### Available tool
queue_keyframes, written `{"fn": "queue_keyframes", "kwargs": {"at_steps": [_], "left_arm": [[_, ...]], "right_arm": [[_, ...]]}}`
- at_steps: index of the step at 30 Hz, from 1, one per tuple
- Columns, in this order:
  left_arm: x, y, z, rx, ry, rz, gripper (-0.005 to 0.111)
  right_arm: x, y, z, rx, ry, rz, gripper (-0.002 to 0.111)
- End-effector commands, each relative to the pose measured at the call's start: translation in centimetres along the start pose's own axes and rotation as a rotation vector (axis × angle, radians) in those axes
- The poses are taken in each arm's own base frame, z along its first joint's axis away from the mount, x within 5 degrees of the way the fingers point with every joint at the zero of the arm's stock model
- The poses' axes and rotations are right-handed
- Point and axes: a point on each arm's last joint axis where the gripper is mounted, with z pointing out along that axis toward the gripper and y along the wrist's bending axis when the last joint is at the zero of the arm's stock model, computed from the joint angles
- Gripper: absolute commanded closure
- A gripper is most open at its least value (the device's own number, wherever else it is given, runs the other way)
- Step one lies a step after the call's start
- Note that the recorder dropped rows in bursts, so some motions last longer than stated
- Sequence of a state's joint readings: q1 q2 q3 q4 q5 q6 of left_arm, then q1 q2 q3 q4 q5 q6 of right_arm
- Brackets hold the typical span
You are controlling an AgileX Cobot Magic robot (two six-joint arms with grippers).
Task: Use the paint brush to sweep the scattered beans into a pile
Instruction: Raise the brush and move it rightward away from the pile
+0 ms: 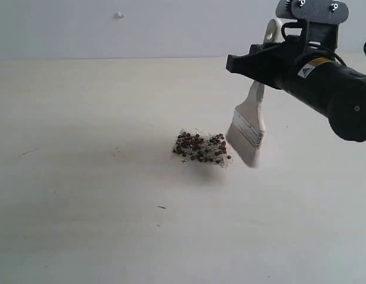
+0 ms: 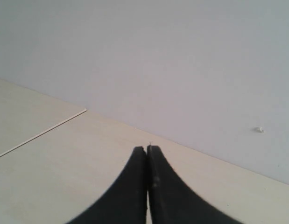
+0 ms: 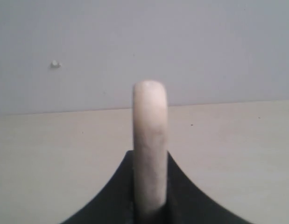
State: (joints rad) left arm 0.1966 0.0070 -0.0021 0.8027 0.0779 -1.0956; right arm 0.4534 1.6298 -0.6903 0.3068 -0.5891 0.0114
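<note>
- Right gripper point(image 1: 251, 66) is closed narrowly on the paint brush point(image 1: 249, 125) handle; I can't see the grip point behind the black fingers
- Bristles point(image 1: 245, 151) hang tilted just beside the pile point(image 1: 200, 148); whether they touch, I cannot tell
- Beans point(image 1: 191, 143) blur together with whitish crumbs
- Left gripper point(image 2: 146, 153) is pressed closed, empty, partly cut off

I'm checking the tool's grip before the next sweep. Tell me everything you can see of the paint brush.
The paint brush is wide and flat: pale wooden handle, silver ferrule, cream-white bristles. It hangs tilted, bristles down, handle clamped between the fingers of the right gripper, its end sticking up past them. In the exterior view the bristle tips sit just right of the pile; whether they touch it or the table is unclear.
</note>
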Motion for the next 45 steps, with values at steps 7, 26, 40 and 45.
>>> {"fn": "queue_keyframes", "kwargs": {"at_steps": [7, 26, 40, 45], "left_arm": [[0.0, 0.0, -0.1, -0.002, -0.003, -0.004, 0.107], [0.0, 0.0, -0.1, -0.002, -0.003, -0.004, 0.107], [0.0, 0.0, -0.1, -0.002, -0.003, -0.004, 0.107], [0.0, 0.0, -0.1, -0.002, -0.003, -0.004, 0.107]], "right_arm": [[-3.2, 0.9, -2.1, -0.076, -0.058, -0.078, 0.108], [-8.4, -1.1, -1.8, -0.017, 0.278, -0.246, 0.108], [-8.5, -3.4, -2.0, 0.035, 0.323, -0.293, 0.108], [-8.9, -5.7, -2.1, 0.101, 0.324, -0.256, 0.108]]}}
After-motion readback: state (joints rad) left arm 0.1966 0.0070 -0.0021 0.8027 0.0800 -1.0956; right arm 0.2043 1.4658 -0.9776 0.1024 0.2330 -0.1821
